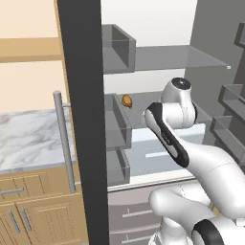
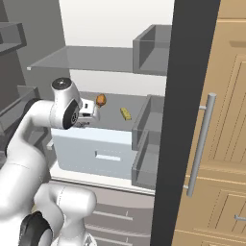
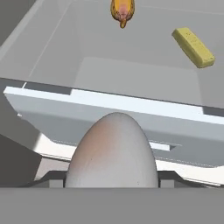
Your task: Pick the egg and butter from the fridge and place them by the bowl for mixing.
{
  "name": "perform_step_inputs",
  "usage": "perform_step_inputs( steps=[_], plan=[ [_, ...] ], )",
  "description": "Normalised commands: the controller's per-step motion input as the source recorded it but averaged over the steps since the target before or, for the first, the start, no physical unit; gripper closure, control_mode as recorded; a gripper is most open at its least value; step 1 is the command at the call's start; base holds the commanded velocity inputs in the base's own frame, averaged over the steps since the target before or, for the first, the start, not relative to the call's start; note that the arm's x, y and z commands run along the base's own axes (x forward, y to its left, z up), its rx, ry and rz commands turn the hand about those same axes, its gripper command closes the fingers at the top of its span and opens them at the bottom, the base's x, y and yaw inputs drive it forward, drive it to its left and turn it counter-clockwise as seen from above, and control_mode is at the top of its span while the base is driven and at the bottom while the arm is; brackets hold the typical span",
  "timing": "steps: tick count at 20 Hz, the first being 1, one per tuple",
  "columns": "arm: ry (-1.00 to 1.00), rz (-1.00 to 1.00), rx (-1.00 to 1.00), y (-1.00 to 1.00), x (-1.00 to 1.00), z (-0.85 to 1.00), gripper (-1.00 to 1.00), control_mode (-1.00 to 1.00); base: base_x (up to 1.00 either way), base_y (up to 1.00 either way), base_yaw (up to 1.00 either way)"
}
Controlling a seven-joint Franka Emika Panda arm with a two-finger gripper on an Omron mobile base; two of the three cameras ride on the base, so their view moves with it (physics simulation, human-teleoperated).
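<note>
No text, label, brand, number or sign is readable in these pictures. The surfaces of the fridge (image 2: 110, 57), its shelves and its drawers are plain, and the butter (image 3: 193, 47) and the egg (image 3: 112, 153) carry no readable print or mark.
</note>
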Motion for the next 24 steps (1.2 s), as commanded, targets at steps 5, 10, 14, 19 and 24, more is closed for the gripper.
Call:
perform_step_inputs(
  steps=[5, 10, 14, 19, 24],
  plan=[
    [0.0, 0.0, 0.0, 0.0, 0.0, 0.0, 1.0, 1.0, -0.47, 0.01, 0.0],
    [0.0, 0.0, 0.0, 0.0, 0.0, 0.0, 1.0, 1.0, -0.7, 0.0, 0.0],
    [0.0, 0.0, 0.0, 0.0, 0.0, 0.0, 1.0, 1.0, -0.77, 0.02, 0.0],
    [0.0, 0.0, 0.0, 0.0, 0.0, 0.0, 1.0, 1.0, -0.58, 0.02, 0.44],
    [0.0, 0.0, 0.0, 0.0, 0.0, 0.0, 1.0, 1.0, -0.26, 0.0, 0.92]
  ],
)
